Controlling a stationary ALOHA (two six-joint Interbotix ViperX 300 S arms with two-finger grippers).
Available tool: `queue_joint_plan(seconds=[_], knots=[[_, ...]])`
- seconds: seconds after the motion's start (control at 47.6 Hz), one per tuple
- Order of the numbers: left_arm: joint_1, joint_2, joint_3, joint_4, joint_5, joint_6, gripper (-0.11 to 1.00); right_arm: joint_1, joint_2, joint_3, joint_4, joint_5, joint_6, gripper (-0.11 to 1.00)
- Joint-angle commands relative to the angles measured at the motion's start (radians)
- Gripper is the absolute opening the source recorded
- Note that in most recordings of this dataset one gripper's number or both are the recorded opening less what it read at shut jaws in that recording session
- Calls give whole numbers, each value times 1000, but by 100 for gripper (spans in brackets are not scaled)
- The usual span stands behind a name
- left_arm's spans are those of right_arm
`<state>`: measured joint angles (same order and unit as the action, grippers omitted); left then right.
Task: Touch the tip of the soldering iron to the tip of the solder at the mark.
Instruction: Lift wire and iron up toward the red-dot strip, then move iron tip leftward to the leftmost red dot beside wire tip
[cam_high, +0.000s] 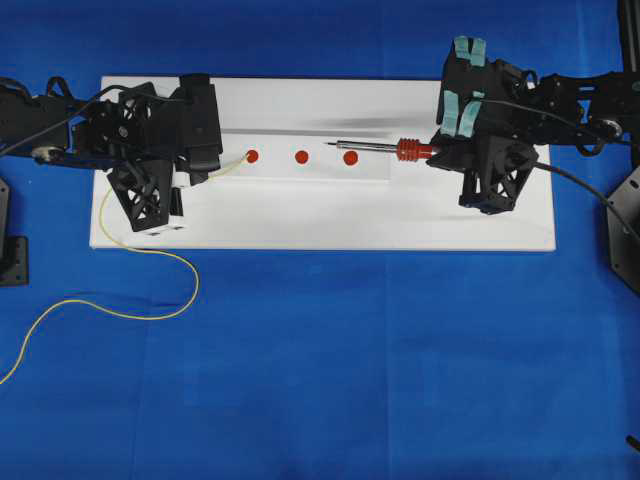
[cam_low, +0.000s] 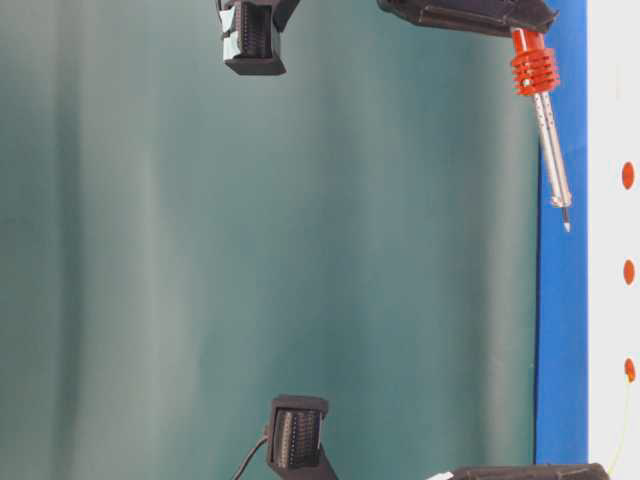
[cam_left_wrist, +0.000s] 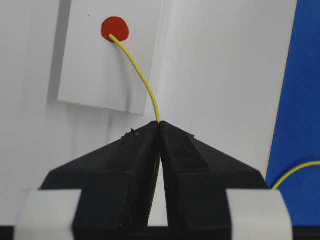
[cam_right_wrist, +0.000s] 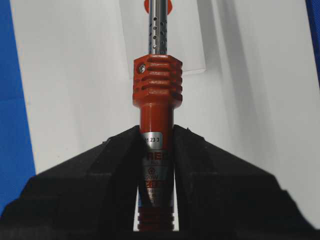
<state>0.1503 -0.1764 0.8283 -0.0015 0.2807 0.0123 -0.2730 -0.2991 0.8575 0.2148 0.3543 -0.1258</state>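
Pinched between the closed fingers of the left gripper (cam_left_wrist: 159, 125), the solder (cam_left_wrist: 142, 80) arcs forward, free end resting on the leftmost red mark (cam_high: 252, 156) of three on the white board (cam_high: 300, 215); slack trailing off onto the blue cloth (cam_high: 330, 370). Clamped by its red handle in the right gripper (cam_right_wrist: 157, 137), the soldering iron (cam_high: 375, 148) held slanting tip-down over the board, dark tip pointing left, past the rightmost mark (cam_high: 350, 158), well apart from the solder's tip, middle mark (cam_high: 301, 156) between.
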Motion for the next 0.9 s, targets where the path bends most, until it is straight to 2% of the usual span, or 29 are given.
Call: queue_joint_plan(seconds=[0.0, 0.189, 0.315, 0.672, 0.883], knots=[[-2, -9, -11, 2, -8, -2, 2, -2, -6, -26, -2, -8, 2, 6], [-2, -9, -11, 2, -6, -2, 2, -2, 6, -38, 0, -5, 3, 6], [-5, -9, -11, 2, -5, -2, 2, 3, 44, -80, 0, 3, 3, 6], [-8, -9, -11, 2, -3, -2, 2, 26, 199, -253, -3, 81, -3, 6], [-6, -9, -12, 2, -3, -2, 2, 31, 276, -330, -25, 106, 0, 6]])
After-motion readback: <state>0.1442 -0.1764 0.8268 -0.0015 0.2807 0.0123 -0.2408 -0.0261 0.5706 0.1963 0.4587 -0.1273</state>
